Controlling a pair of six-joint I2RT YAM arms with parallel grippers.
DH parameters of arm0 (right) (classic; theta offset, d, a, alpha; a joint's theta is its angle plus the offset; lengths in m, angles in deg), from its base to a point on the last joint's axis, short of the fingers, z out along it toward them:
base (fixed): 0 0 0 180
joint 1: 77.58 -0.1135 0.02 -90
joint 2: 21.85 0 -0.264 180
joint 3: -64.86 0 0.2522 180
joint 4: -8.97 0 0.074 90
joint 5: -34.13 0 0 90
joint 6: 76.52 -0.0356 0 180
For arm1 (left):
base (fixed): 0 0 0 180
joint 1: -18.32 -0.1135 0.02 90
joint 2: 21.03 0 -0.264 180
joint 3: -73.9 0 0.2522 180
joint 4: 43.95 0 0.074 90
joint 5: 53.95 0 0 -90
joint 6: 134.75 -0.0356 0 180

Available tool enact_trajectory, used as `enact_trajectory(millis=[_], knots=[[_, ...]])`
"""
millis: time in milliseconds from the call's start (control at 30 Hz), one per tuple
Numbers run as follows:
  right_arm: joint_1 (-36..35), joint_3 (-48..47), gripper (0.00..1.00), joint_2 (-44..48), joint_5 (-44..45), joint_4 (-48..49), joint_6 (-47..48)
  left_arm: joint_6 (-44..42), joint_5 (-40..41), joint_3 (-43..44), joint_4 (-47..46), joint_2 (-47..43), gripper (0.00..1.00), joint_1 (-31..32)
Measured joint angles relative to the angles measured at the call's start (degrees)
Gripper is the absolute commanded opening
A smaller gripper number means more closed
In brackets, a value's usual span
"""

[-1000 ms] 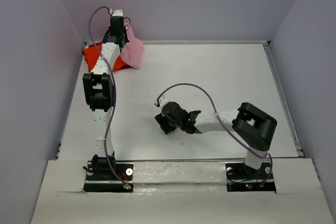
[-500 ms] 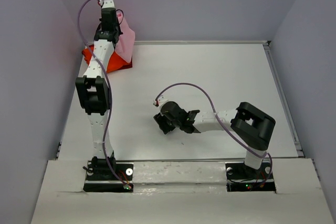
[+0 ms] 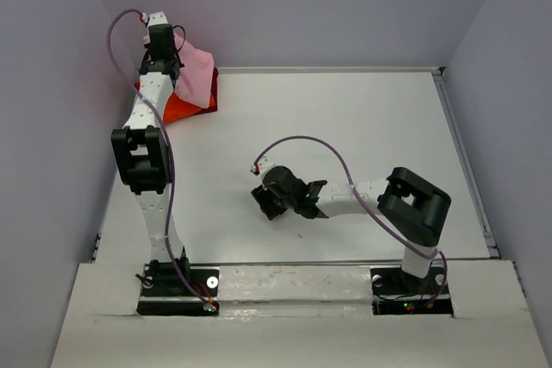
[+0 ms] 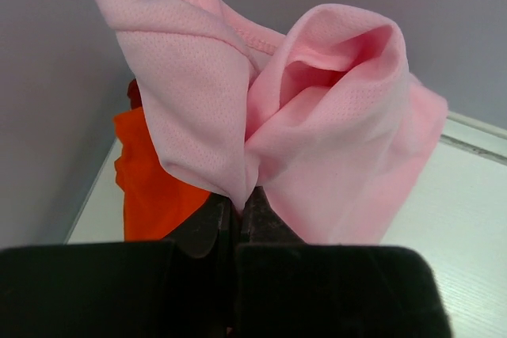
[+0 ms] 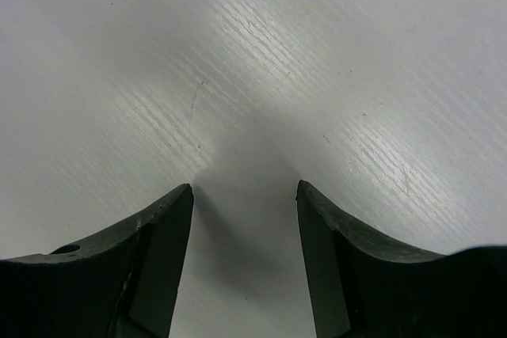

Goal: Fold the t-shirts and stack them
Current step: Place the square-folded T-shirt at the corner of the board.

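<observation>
The light pink t-shirt (image 3: 196, 75) hangs bunched from my left gripper (image 3: 169, 59) at the table's far left corner, above the orange-red t-shirt (image 3: 182, 106) lying there. In the left wrist view the pink t-shirt (image 4: 317, 124) fills the frame, pinched at a fold between the shut jaws of my left gripper (image 4: 238, 203), with the orange-red t-shirt (image 4: 150, 187) behind at the left. My right gripper (image 3: 264, 203) rests low over the table's middle, open and empty; its wrist view shows my right gripper (image 5: 245, 191) over bare white table.
The white table (image 3: 362, 127) is boxed by grey walls at the left, back and right. The left wall stands close beside the left arm and the shirts. A raised rim (image 3: 461, 152) runs along the table's right edge.
My left arm has swung left and back toward the corner, carrying the pink t-shirt with it over the orange-red one. The right arm has barely moved.
</observation>
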Motion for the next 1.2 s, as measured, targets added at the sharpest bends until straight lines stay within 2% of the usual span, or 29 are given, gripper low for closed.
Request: enact_trajectory(millis=[233,567,600,633,733,867,933,1200], knots=[[0.00,-0.02,0.59,-0.02,-0.13,0.07,0.13,0.15,3.52,-8.09,-2.82,-0.07,0.00,-2.69],[0.00,-0.02,0.59,-0.02,-0.22,0.09,0.22,1.36,5.46,-10.23,-4.48,-0.07,0.00,-5.97],[0.00,-0.02,0.59,-0.02,-0.22,0.09,0.22,1.46,5.66,-10.58,-4.85,-0.07,0.04,-6.29],[0.00,-0.02,0.59,-0.02,-0.24,0.11,0.22,1.60,5.81,-10.82,-5.01,-0.07,0.15,-6.54],[0.00,-0.02,0.60,-0.02,-0.28,0.11,0.22,2.19,5.88,-11.96,-5.40,-0.04,0.55,-7.30],[0.00,-0.02,0.60,-0.02,-0.33,0.13,0.22,2.95,5.81,-12.46,-5.92,0.28,0.73,-7.74],[0.00,-0.02,0.60,-0.02,-0.35,0.13,0.22,3.26,5.66,-12.50,-6.19,0.52,0.76,-7.87],[0.00,-0.02,0.60,-0.02,-0.42,0.15,0.22,4.15,7.65,-12.68,-6.69,0.72,0.76,-7.87]])
